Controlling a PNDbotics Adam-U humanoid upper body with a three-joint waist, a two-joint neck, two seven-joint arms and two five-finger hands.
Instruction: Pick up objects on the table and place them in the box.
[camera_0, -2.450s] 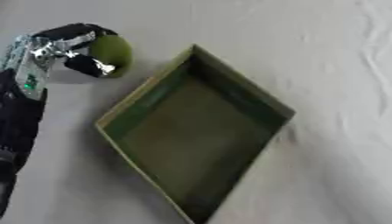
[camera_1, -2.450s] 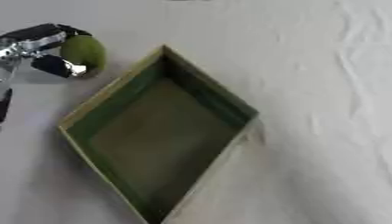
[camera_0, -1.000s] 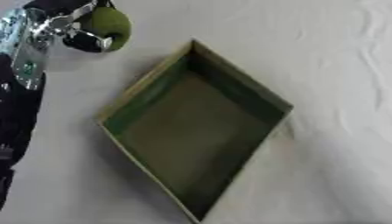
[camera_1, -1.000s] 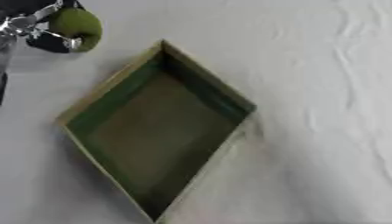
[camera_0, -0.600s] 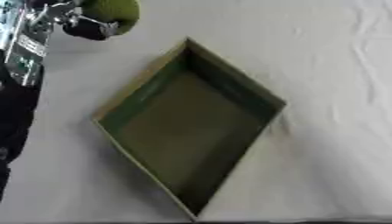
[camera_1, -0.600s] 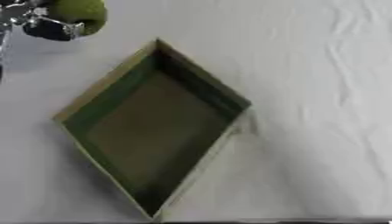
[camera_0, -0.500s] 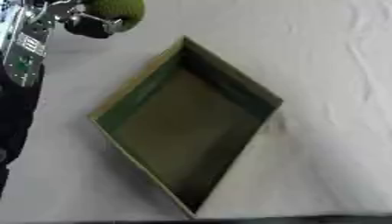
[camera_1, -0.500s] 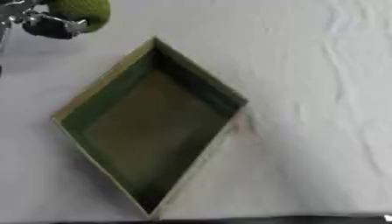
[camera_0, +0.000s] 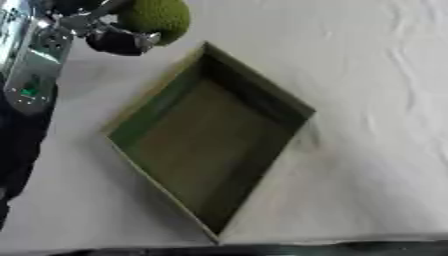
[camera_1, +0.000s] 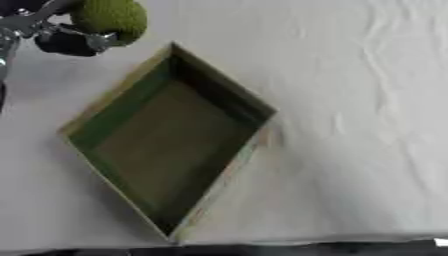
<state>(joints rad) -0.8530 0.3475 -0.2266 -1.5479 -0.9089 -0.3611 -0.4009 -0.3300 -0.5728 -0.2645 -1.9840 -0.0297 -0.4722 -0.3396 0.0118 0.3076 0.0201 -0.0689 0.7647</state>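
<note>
The left hand (camera_0: 105, 35) has its fingers curled around a round green object (camera_0: 157, 17), held above the desk (camera_0: 367, 75) just beyond the box's (camera_0: 210, 140) far corner. The carry step is underway; next it needs moving over the empty box interior and releasing.

The left hand (camera_0: 96, 30) was raised at the upper left, fingers curled round a green ball (camera_0: 156, 19) (its arm ran down the left edge). The right hand showed nowhere.

Open box (camera_0: 206, 150) interior unobstructed from above; bare white tablecloth (camera_1: 350, 100) all round.
</note>
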